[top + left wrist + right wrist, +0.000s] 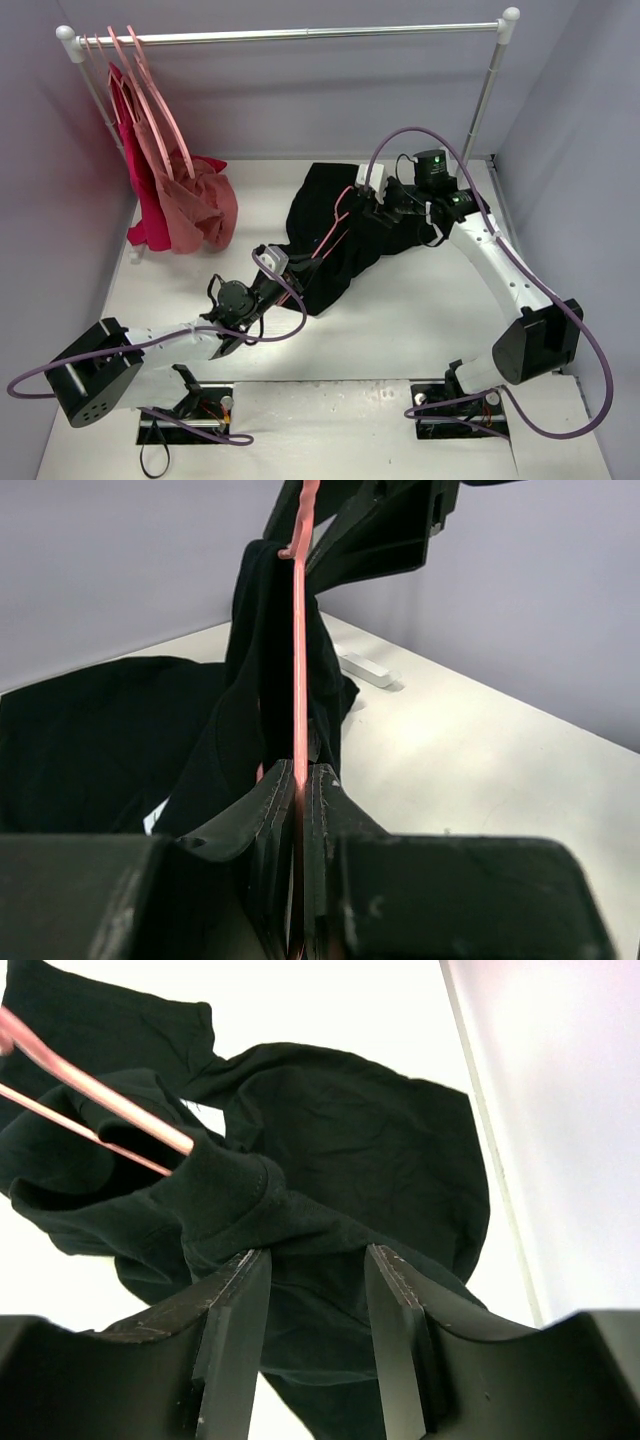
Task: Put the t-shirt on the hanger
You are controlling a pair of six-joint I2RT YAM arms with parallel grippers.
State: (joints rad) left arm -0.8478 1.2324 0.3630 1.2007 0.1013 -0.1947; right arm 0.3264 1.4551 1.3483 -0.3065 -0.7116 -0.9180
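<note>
Clamping the hanger [298, 660] edge-on, the left gripper [300, 770] is fully closed. Right gripper [315, 1255] stands parted, gripping nothing, at the collar of the t-shirt [315, 205], which drapes the hanger down onto the table [420, 320].

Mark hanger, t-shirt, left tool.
hanger [298, 680]: left wrist view, straight pink bar.
t-shirt [380, 1140]: right wrist view, flat body fabric.
left tool [300, 775]: left wrist view, between fingertips, shut on hanger.
</note>
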